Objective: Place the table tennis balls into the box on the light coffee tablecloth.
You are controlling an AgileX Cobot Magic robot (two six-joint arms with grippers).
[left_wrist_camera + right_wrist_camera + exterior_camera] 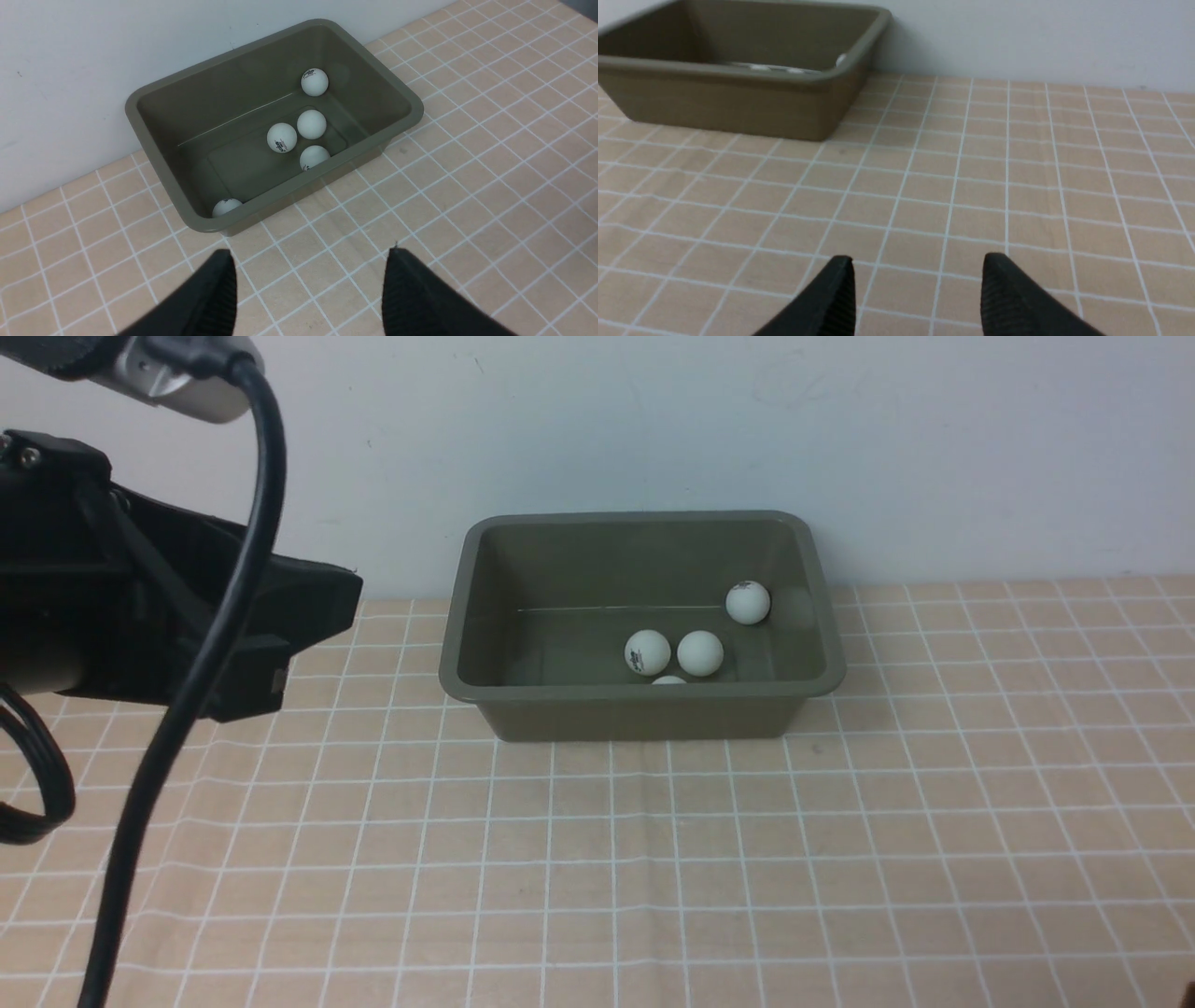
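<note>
With fingers parted, left tool (308, 280) raised, tilted toward box (154, 98), empty.

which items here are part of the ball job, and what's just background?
Job:
- table tennis balls, five, all inside the box
- box
- light coffee tablecloth
- left gripper, open, empty
- right gripper, open, empty

Not job:
- white wall
- black cable
</note>
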